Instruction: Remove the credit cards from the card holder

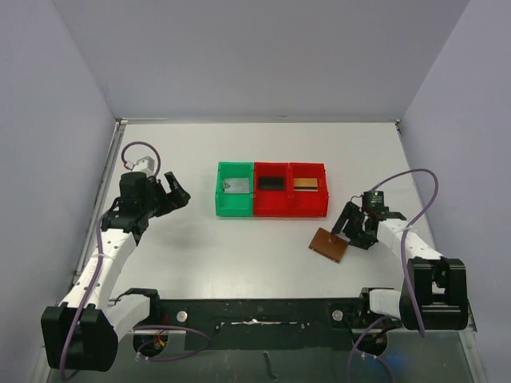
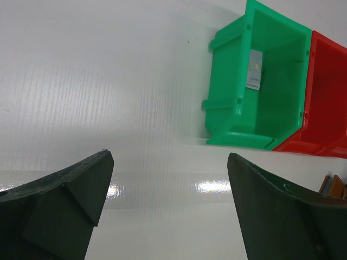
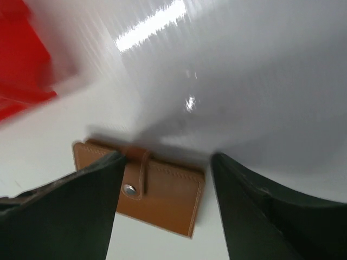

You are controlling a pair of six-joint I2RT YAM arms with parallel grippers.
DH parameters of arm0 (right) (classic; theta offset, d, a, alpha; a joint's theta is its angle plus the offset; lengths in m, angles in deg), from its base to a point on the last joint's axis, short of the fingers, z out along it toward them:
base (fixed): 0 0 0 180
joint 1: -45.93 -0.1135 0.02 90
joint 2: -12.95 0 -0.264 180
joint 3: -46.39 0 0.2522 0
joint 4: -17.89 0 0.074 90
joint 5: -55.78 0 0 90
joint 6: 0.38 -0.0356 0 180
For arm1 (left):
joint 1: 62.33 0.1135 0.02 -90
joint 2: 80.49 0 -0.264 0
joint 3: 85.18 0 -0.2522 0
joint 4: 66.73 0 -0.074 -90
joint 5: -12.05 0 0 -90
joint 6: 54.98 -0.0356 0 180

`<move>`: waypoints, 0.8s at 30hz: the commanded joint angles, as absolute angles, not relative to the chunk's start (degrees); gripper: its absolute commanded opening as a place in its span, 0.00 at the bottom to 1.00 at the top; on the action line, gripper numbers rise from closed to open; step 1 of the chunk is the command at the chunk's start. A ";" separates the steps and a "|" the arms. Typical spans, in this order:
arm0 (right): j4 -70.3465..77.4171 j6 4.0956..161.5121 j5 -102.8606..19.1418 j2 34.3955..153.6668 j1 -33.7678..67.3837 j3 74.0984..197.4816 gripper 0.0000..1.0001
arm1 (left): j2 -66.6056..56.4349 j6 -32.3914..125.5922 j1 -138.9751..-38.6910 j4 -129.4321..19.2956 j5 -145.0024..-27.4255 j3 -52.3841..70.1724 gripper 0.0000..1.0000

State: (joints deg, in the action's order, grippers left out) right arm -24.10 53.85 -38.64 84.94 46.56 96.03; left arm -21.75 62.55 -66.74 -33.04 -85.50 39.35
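Seen from above, a small brown leather card holder (image 1: 329, 244) lies closed and flat on the white table (image 1: 239, 251), at four o'clock from a row of bins (image 1: 234, 210) that contain the credit cards (image 1: 271, 183). The right gripper (image 1: 351, 227) hovers at its two o'clock edge, fingers parted and holding nothing. The left gripper (image 1: 177, 194), at nine o'clock, gapes wide and empty. The holder looks light, soft and low-lying, so pinching a free edge near the snap tab (image 3: 142, 172) seems best.

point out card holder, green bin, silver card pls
card holder (image 3: 165, 195): right wrist view, centre of brown cover.
green bin (image 2: 225, 103): left wrist view, outer side wall.
silver card (image 1: 236, 186): top view, card's middle.
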 commanded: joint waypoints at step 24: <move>-35.38 39.37 -23.76 75.16 17.23 94.95 0.60 | -22.88 63.07 -77.23 -34.83 -89.67 37.92 0.86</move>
State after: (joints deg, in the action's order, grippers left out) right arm -31.70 35.97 -31.50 70.82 18.45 90.64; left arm -21.84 62.35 -74.52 -33.02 -88.72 39.35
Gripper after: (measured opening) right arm 0.613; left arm 0.858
